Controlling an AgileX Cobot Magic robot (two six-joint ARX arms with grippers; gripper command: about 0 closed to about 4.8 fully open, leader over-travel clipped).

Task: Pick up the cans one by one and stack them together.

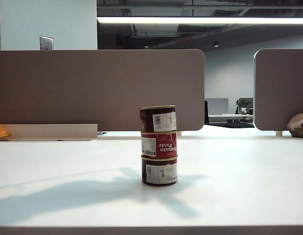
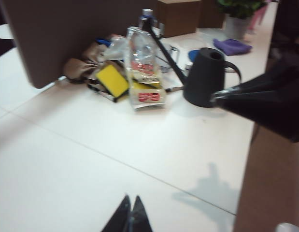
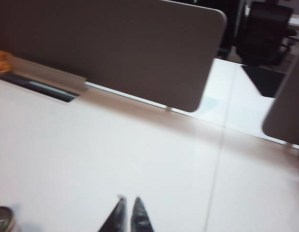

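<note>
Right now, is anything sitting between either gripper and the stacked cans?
Nothing visible. The three cans stand stacked alone on the bare white table. The left gripper and right gripper are shut and empty; neither appears in the exterior view.

Three cans stand stacked near the middle of the table: the bottom can, the Tomato Paste can on it, the top can above, sitting slightly askew. Behind them runs a partition panel, with a second panel to its right. The left gripper hangs over bare tabletop, well before a kettle and a snack bag. The right gripper hovers above the table.
</note>
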